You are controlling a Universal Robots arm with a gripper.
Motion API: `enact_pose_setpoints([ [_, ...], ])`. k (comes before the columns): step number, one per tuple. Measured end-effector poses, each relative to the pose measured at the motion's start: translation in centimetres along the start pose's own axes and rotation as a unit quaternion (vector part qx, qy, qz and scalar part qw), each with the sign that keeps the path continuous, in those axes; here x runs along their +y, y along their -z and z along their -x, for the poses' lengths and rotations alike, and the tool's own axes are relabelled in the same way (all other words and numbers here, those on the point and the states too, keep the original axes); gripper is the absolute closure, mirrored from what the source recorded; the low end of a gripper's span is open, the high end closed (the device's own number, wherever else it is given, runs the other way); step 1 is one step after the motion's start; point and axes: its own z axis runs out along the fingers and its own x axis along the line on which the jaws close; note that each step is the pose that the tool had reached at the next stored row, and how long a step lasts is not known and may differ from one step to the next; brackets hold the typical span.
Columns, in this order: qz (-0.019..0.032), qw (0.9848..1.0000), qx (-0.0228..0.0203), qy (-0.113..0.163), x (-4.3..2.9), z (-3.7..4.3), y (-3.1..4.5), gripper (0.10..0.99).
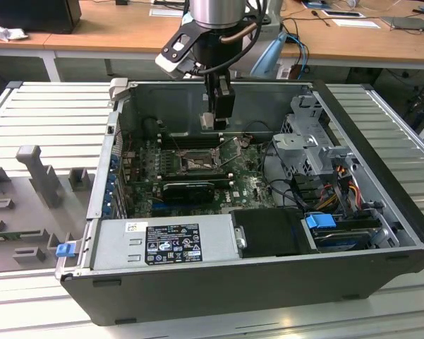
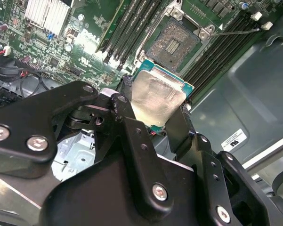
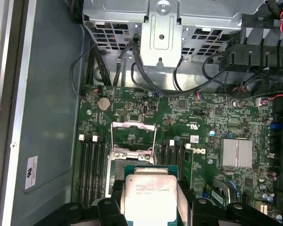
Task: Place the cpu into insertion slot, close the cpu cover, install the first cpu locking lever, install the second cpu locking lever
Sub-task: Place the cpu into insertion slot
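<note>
My gripper [image 1: 216, 120] hangs inside the open computer case, above the motherboard's far edge, shut on the cpu [image 1: 213, 121]. In the second wrist view the cpu [image 2: 157, 99] is a silver-faced square with a green rim, pinched between the two black fingers [image 2: 179, 127]. The first wrist view shows the cpu [image 3: 148, 197] in the gripper [image 3: 149, 205]. The insertion slot [image 2: 176, 42] lies bare and dark on the green board, a short way off from the chip. It also shows in the exterior view [image 1: 196, 164]. The cpu cover [image 3: 133, 136] stands swung open beyond the slot, and a thin locking lever [image 2: 235, 32] sticks out beside it.
Black memory slots [image 3: 92, 169] flank the socket on both sides. A finned silver heat sink [image 3: 236, 153] sits on the board. A metal drive cage [image 1: 310, 152] with loose cables [image 3: 108, 70] stands at the exterior view's right. The power supply [image 1: 166, 244] fills the near side of the case.
</note>
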Motion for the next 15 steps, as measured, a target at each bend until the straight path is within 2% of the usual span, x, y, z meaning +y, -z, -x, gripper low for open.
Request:
enact_pose_setpoints([
  [3, -0.0002, 1.0, 0.0, 0.0, -0.01, 0.0, -0.13, 0.557],
  [15, -0.0003, 1.0, 0.0, -0.001, -0.15, -0.02, -1.57, 0.557],
])
